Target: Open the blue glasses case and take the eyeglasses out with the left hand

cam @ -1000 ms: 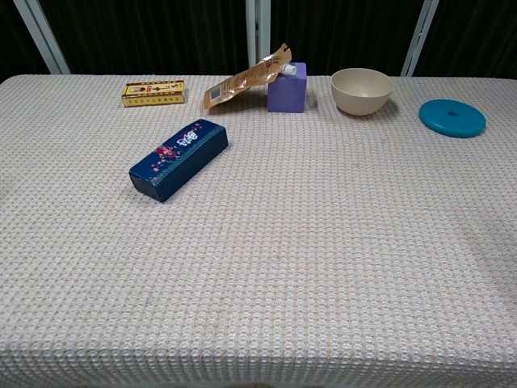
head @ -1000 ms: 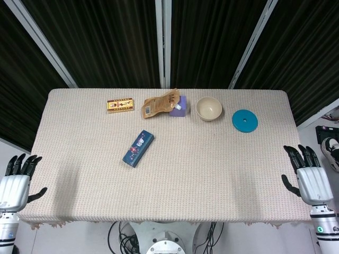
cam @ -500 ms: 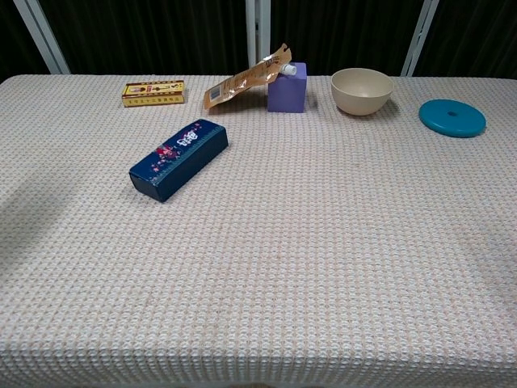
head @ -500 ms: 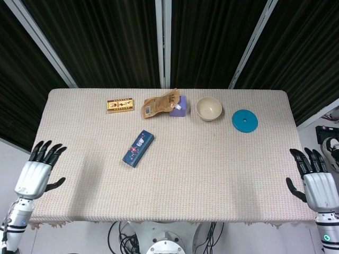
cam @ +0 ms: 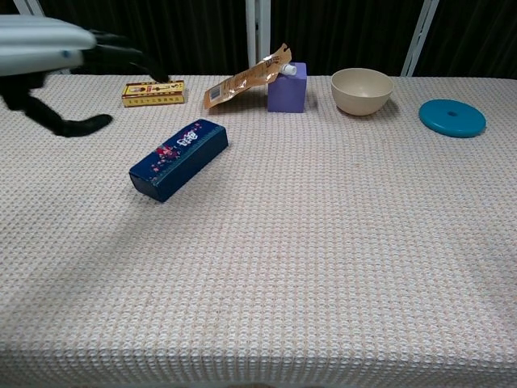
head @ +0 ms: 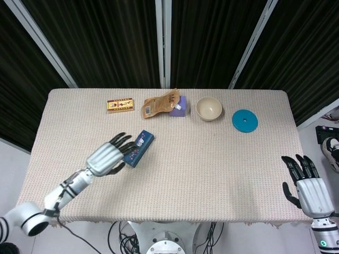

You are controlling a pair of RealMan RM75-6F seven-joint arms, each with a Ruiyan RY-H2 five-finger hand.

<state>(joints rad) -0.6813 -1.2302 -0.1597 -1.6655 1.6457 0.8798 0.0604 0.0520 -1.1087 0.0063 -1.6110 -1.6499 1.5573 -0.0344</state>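
The blue glasses case (head: pixel 138 148) is lying flat and closed on the worktop (head: pixel 212 174), left of centre, angled diagonally. The left robot hand (head: pixel 108 157) is out over the cloth with its fingers spread wide and nothing in them; from the head view the fingertips (head: pixel 127 146) overlap the near end of the case. The chest view shows that robot hand (cam: pixel 48 48) up in the top-left corner, above the cloth, so it looks like it's hovering rather than pressing on the case, though contact is hard to tell.

The right robot hand (head: pixel 307 182) is off past the right edge of the worktop, fingers apart, holding nothing.

Along the back there's a small yellow box (cam: pixel 153 93), an orange pouch (cam: pixel 246 81) leaning on a purple block (cam: pixel 287 89), a beige bowl (cam: pixel 361 90) and a teal disc (cam: pixel 452 118).
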